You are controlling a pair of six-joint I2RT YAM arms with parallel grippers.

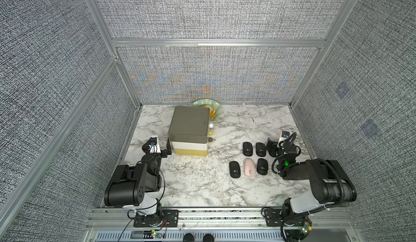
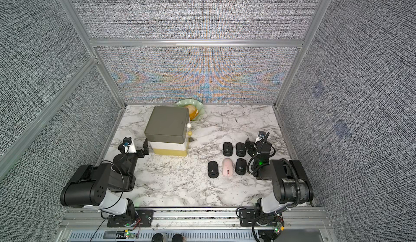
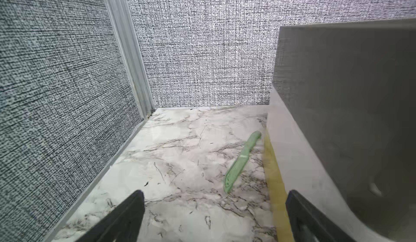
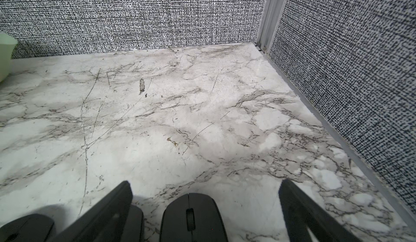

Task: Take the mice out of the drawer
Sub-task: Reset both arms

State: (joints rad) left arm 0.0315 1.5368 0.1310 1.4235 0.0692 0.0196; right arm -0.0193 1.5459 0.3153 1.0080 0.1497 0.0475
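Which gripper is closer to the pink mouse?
Right. The right gripper is by the black mice beside the pink mouse; the left gripper is across the table, beside the drawer unit.

I can read no words, brands or numbers anywhere. The black mice (image 1: pixel 247 149) just beside my right gripper (image 1: pixel 272 147) each bear a small pale round mark, too small for me to make out.

We see the right gripper (image 4: pixel 205 182) spread wide over the marble bench (image 4: pixel 180 117), with a black mouse (image 4: pixel 191 218) lying between its fingers (image 4: pixel 108 214). A second mouse (image 4: pixel 136 218) is half hidden behind one finger, a third mouse (image 4: pixel 24 227) beyond it.
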